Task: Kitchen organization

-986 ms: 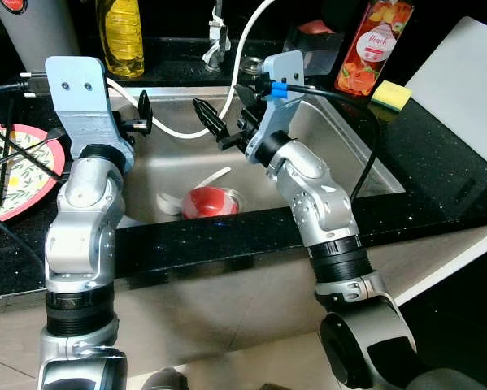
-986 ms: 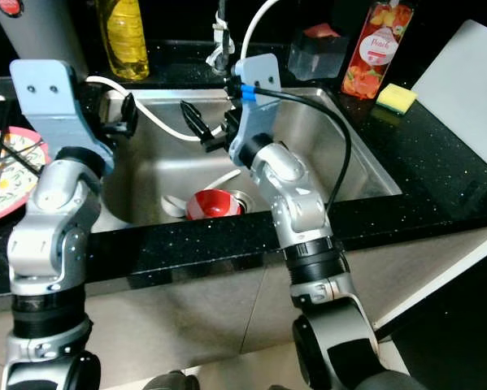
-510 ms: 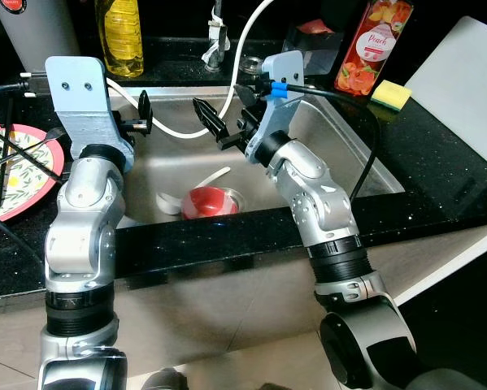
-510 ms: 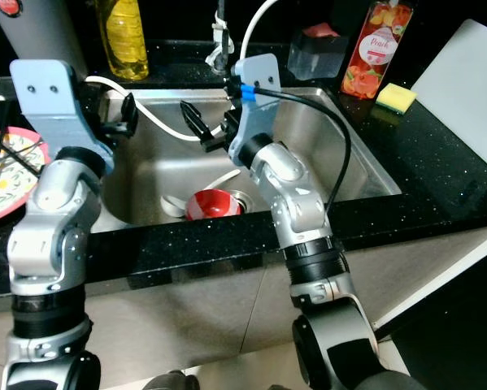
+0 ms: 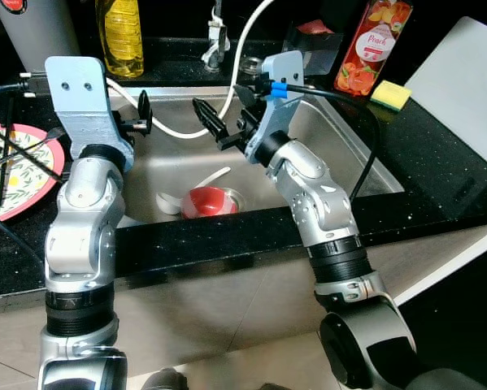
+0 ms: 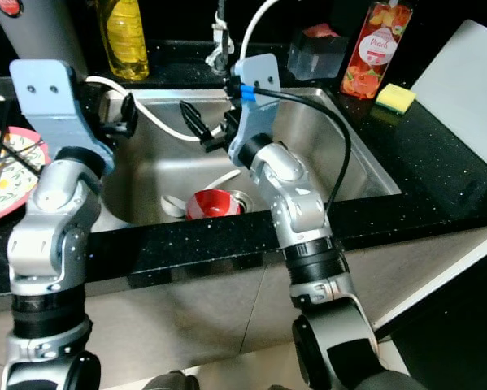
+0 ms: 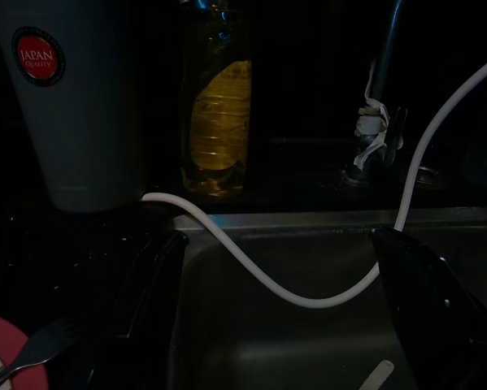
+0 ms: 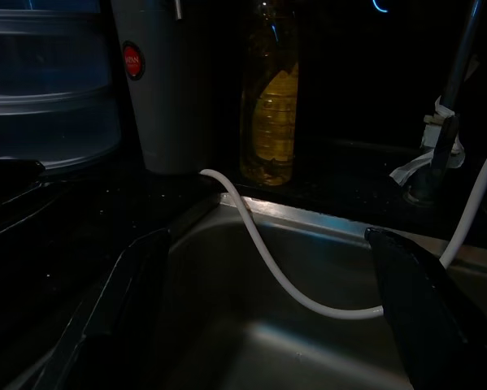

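A red bowl (image 5: 209, 201) lies upside down on the floor of the steel sink (image 5: 341, 154), with a white spoon (image 5: 213, 176) behind it and another white utensil (image 5: 168, 201) at its left. My right gripper (image 5: 220, 101) hovers open above the sink's back half, well over the bowl, holding nothing. My left gripper (image 5: 137, 114) is open at the sink's left rim, also holding nothing. In the wrist views the fingers (image 7: 152, 276) (image 8: 414, 292) stand wide apart. A pink-rimmed plate (image 5: 19, 175) carrying forks rests on the left counter.
A white hose (image 5: 241, 50) loops from the faucet (image 5: 217, 36) across the sink. Behind are a yellow bottle (image 5: 121, 36) and a grey cup (image 5: 40, 24). On the right stand a peach carton (image 5: 373, 45), a yellow sponge (image 5: 391, 95) and a white board (image 5: 463, 77).
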Tool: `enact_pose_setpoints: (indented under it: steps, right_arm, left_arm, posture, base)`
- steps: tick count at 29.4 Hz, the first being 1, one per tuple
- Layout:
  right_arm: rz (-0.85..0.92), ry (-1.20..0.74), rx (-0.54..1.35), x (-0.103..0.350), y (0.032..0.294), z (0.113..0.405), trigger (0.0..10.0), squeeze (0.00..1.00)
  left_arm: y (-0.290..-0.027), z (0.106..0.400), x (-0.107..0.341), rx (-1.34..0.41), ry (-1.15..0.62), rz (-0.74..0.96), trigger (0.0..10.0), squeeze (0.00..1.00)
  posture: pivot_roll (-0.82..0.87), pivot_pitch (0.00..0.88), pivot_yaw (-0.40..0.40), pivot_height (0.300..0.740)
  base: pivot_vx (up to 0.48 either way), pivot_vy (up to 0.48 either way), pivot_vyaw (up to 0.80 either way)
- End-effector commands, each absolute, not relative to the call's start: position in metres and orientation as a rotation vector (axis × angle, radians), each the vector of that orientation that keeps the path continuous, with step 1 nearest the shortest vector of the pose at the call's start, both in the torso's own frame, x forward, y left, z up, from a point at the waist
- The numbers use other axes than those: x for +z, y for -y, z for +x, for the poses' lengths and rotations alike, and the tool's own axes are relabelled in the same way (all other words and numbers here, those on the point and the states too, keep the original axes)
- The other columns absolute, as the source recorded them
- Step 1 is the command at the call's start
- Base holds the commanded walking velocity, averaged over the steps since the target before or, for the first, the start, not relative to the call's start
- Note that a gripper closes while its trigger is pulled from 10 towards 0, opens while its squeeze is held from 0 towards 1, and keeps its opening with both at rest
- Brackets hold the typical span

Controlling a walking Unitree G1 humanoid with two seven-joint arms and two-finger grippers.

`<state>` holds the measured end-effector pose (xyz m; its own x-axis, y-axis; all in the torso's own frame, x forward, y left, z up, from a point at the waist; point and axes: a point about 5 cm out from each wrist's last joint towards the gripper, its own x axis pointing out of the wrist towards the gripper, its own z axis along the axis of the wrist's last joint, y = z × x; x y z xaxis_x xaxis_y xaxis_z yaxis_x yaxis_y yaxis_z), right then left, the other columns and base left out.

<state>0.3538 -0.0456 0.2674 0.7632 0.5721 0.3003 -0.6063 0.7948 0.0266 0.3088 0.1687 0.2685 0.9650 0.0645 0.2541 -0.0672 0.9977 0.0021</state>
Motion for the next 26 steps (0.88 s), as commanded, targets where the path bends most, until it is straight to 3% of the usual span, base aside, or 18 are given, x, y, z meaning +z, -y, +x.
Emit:
enact_pose_setpoints:
  steps: [1, 12, 17, 20, 21, 22, 25, 26]
  right_arm:
    - [0.126, 0.290, 0.638, 0.268, 0.047, 0.356, 10.0, 0.00]
    - [0.120, 0.296, 0.640, 0.270, 0.045, 0.356, 10.0, 0.00]
    - [0.116, 0.294, 0.617, 0.269, 0.049, 0.357, 10.0, 0.00]
    - [0.111, 0.287, 0.586, 0.266, 0.056, 0.359, 10.0, 0.00]
    - [0.111, 0.287, 0.586, 0.266, 0.056, 0.359, 10.0, 0.00]
    - [0.112, 0.286, 0.580, 0.265, 0.057, 0.359, 10.0, 0.00]
    - [0.112, 0.286, 0.580, 0.265, 0.057, 0.359, 10.0, 0.00]
    - [0.112, 0.285, 0.576, 0.265, 0.058, 0.360, 10.0, 0.00]
  left_arm:
    - [-0.166, 0.310, 0.262, 0.062, 0.233, 0.005, 10.0, 0.00]
    - [-0.173, 0.313, 0.249, 0.112, 0.152, 0.085, 10.0, 0.00]
    - [-0.192, 0.316, 0.243, 0.225, 0.091, 0.126, 10.0, 0.00]
    - [-0.231, 0.312, 0.244, 0.439, 0.044, 0.086, 10.0, 0.00]
    - [-0.231, 0.312, 0.244, 0.439, 0.044, 0.086, 10.0, 0.00]
    - [-0.242, 0.310, 0.243, 0.497, 0.025, 0.064, 10.0, 0.07]
    - [-0.242, 0.310, 0.243, 0.497, 0.025, 0.064, 10.0, 0.07]
    - [-0.252, 0.307, 0.240, 0.547, 0.002, 0.054, 10.0, 1.00]
  posture:
    - [0.15, 0.000, -0.069, 0.740]
    - [0.14, 0.000, -0.059, 0.740]
    - [0.14, 0.000, -0.048, 0.740]
    - [0.14, 0.000, -0.043, 0.740]
    - [0.14, 0.000, -0.043, 0.740]
    - [0.14, 0.000, -0.042, 0.740]
    - [0.14, 0.000, -0.042, 0.740]
    - [0.14, 0.000, -0.042, 0.740]
  base:
    - [0.000, 0.000, 0.00]
    - [0.000, 0.000, 0.00]
    - [0.000, 0.000, 0.00]
    - [0.000, 0.000, 0.00]
    - [0.000, 0.000, 0.00]
    - [0.000, 0.000, 0.00]
    - [0.000, 0.000, 0.00]
    - [0.000, 0.000, 0.00]
